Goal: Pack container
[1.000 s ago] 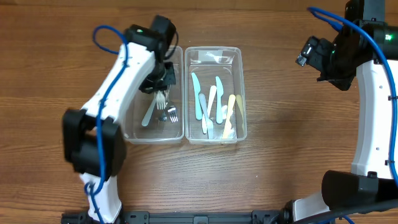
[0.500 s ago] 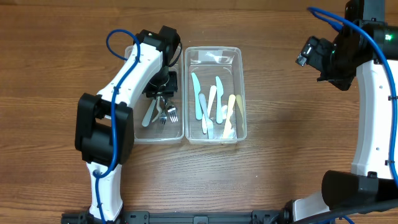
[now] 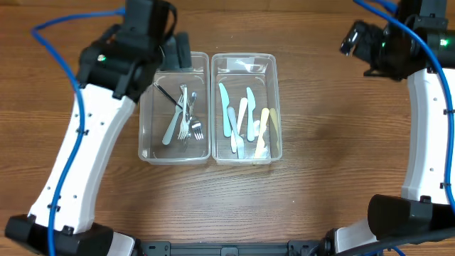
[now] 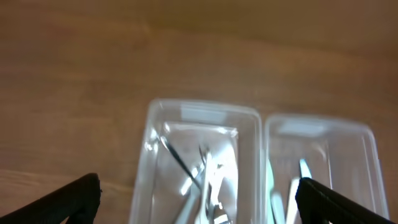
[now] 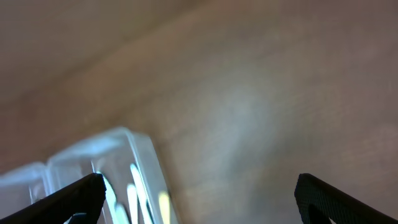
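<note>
The left end effector (image 3: 175,51), seen from overhead, hangs over the far end of the left container (image 3: 146,135), which holds forks (image 3: 186,122). The right container (image 3: 276,135) touches it and holds pale knives (image 3: 240,119). The right end effector (image 3: 352,39) is well apart, over bare worktop (image 3: 320,178). This view does not show how wide the fingers stand.

The left wrist view does: its fingers (image 4: 74,199) are far apart, holding nothing, with both containers below.

The right wrist view is blurred. Its fingers (image 5: 74,196) are also wide and empty, and one container corner shows at the lower left.

arms (image 3: 78,142): white | joints (image 3: 117,60): black | cables (image 3: 53,23): blue | left pincer (image 4: 199,200) fingers (image 4: 68,202): black
</note>
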